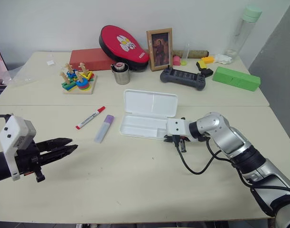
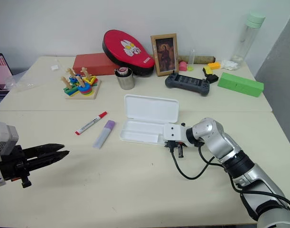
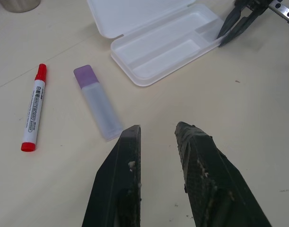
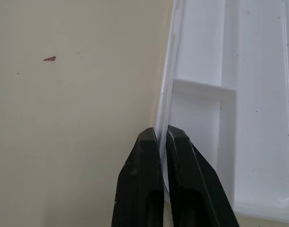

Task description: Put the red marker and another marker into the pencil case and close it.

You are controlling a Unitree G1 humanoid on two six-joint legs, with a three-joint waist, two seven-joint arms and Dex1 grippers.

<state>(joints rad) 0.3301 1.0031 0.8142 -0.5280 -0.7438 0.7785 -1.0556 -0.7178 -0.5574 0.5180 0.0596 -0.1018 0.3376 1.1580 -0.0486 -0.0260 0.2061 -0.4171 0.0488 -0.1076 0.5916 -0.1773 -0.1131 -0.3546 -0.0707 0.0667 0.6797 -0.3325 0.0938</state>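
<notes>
The white pencil case (image 1: 141, 127) lies open at the table's middle, lid (image 1: 150, 102) folded back and tray empty. My right gripper (image 1: 179, 141) is shut on the tray's front rim (image 4: 167, 90) near its right end, one finger on each side of the thin wall. Left of the case lie the red marker (image 1: 90, 118) and the stubby lilac marker (image 1: 103, 128), side by side and slanted. My left gripper (image 1: 72, 145) hovers at the near left, short of both markers, fingers (image 3: 130, 165) a little apart with nothing between them.
Along the back stand a wooden stacking toy (image 1: 78, 80), a metal cup (image 1: 121, 73), a red box (image 1: 90, 59), a picture frame (image 1: 160, 49), a black controller (image 1: 182, 78), a green box (image 1: 236, 78) and a bottle (image 1: 242, 31). A black cable (image 1: 197, 166) loops under my right arm.
</notes>
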